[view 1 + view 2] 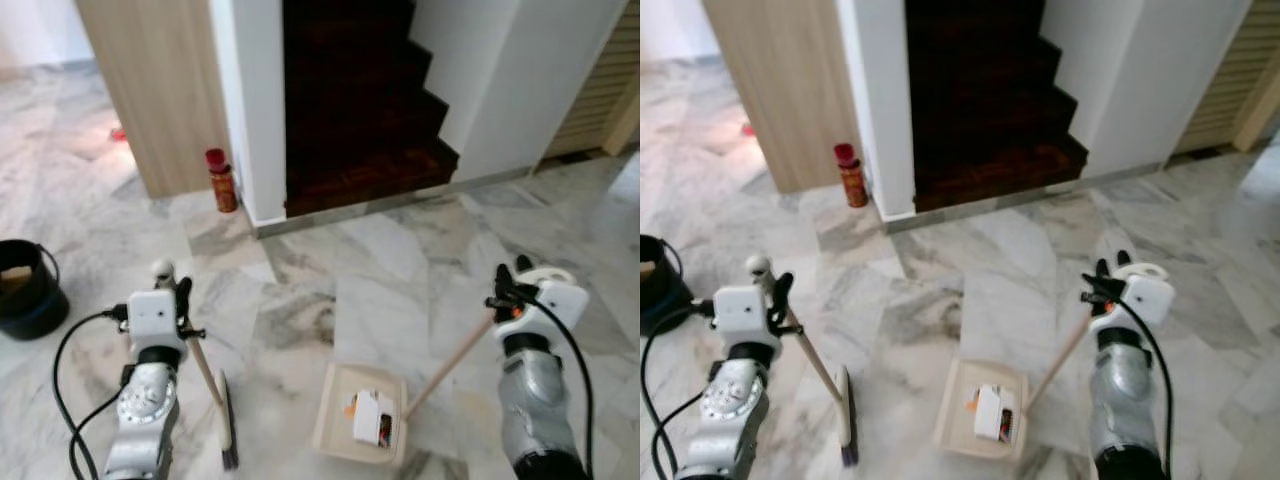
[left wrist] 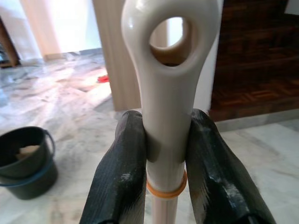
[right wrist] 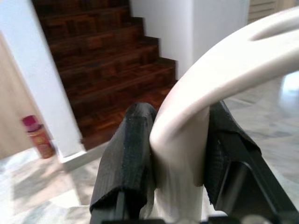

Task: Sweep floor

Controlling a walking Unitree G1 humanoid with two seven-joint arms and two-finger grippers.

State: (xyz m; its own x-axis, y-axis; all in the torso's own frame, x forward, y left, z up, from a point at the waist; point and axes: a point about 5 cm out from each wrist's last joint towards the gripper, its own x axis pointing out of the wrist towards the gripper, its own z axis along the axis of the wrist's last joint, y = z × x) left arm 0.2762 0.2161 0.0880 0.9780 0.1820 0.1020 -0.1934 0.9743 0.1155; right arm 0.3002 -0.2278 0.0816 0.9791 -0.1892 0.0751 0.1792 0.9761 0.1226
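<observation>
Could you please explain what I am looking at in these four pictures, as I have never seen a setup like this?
This is a walking humanoid robot with two silver arms, each ending in a black two-fingered pincer. Two pictures come from cameras in its head, looking down at a marble floor; the other two come from cameras on its wrists.

The left pincer is shut on the handle of a broom, whose brush rests on the floor. The right pincer is shut on the handle of a dustpan, which sits on the floor with some rubbish in it.

Also there: a dark bucket to the left, a red spray can by the wall, and dark wooden stairs ahead.
</observation>
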